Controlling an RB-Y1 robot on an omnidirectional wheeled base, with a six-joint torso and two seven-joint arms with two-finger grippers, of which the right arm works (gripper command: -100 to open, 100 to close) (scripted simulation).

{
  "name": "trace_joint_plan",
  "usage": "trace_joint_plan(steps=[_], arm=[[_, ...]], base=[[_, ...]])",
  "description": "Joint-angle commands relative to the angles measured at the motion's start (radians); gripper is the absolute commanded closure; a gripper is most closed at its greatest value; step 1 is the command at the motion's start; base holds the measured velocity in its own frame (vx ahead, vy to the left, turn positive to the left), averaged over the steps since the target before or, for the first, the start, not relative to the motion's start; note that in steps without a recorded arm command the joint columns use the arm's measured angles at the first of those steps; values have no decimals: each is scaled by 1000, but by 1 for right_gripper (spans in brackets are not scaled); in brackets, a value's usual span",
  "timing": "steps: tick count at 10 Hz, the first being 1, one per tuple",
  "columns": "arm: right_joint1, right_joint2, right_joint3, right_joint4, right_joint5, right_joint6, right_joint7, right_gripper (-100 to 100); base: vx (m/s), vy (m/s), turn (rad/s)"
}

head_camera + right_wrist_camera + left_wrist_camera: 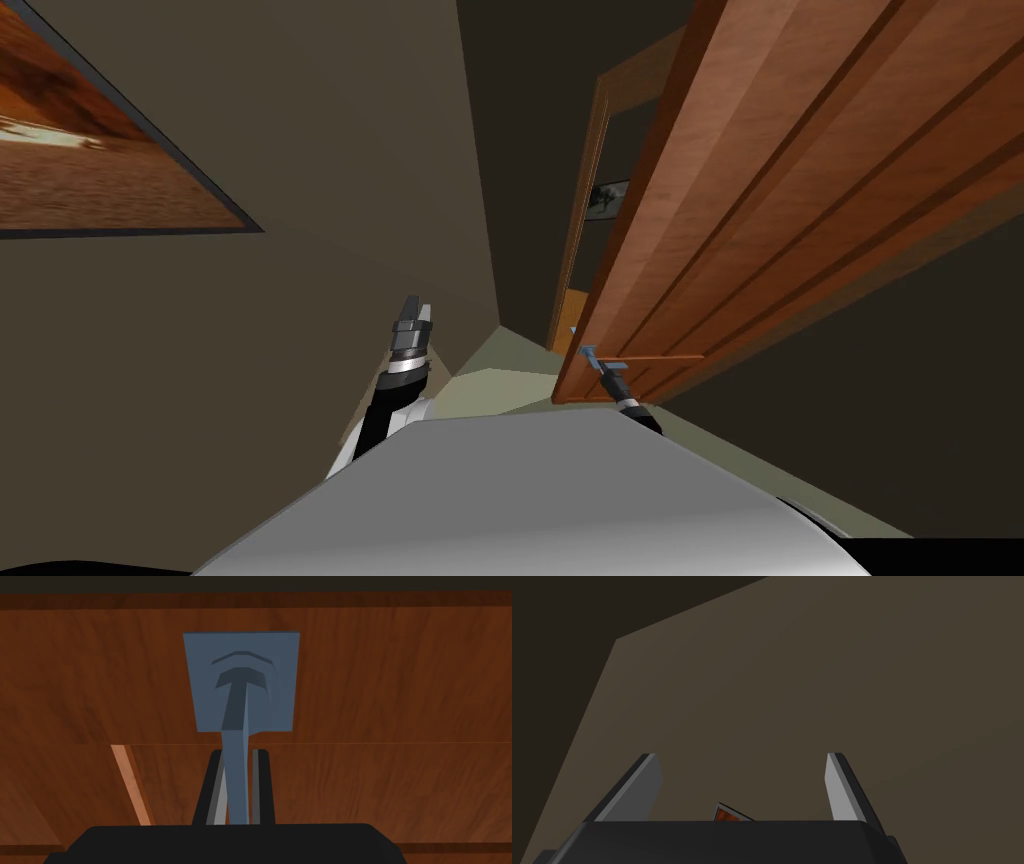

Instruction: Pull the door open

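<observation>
"Door of reddish-brown panelled wood [800,180]: where does it stand?"
"Far right of me, seemingly a little way off its wooden frame [585,200], though the wide lens makes that unsure."
"And the grip?"
"Right gripper [238,786] pinches the blue-grey lever handle [235,746], whose long axis runs from its square plate [280,676] straight back along the fingers. So the pull goes toward me. Left gripper [742,776] hangs spread and empty, well apart on the left."
</observation>
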Motion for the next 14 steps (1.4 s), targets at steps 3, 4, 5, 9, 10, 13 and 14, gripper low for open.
trace_joint_plan(steps=[3, 4, 5, 9, 10, 13, 14], arm=[[32, -17, 22, -7, -5, -34, -12, 100], [35, -19, 25, -4, -6, -41, -14, 100], [42, -24, 31, 0, -8, -55, -18, 100], [72, -42, 57, 20, -17, -118, -34, 100], [78, -46, 62, 24, -19, -131, -37, 100], [56, -29, 51, 58, 17, -140, -52, 100], [48, -25, 40, 62, 34, -135, -57, 100]], base=[[-141, -46, 113], [-202, -82, 197], [-190, -71, 139], [-204, -76, 182], [-187, -54, 130], [-122, -47, 91], [-193, -33, 88]])
